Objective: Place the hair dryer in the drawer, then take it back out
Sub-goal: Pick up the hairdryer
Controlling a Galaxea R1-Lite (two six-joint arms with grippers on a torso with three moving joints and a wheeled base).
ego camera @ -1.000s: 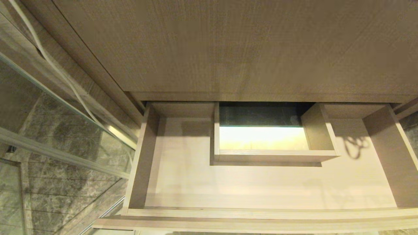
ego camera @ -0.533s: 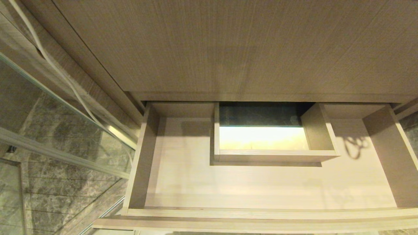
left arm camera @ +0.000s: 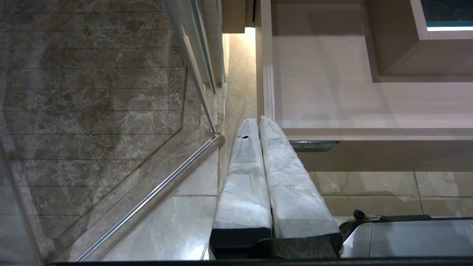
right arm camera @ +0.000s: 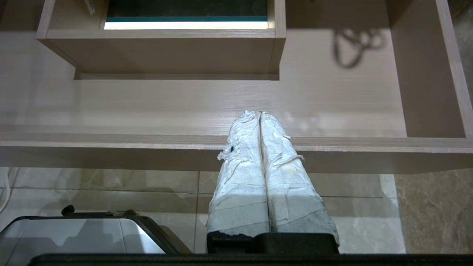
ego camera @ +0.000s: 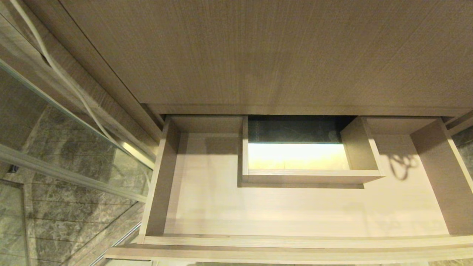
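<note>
The drawer [ego camera: 295, 214] is pulled out below the wood-grain cabinet front, its pale floor bare around a boxed rectangular cut-out [ego camera: 310, 175]. The hair dryer is out of view. My left gripper [left arm camera: 258, 120] is shut and holds nothing, hanging by the drawer's [left arm camera: 369, 103] front left corner with a small dark label [left arm camera: 313, 146] beside it. My right gripper [right arm camera: 259, 113] is also shut and holds nothing, over the front rail of the drawer [right arm camera: 147, 107]. Neither arm shows in the head view.
A glass shower panel with a metal frame [ego camera: 74, 177] and a white cord [ego camera: 55, 68] stand left of the drawer. Marble tile floor [left arm camera: 177, 221] lies below. The robot's grey base [right arm camera: 81, 232] sits under the grippers.
</note>
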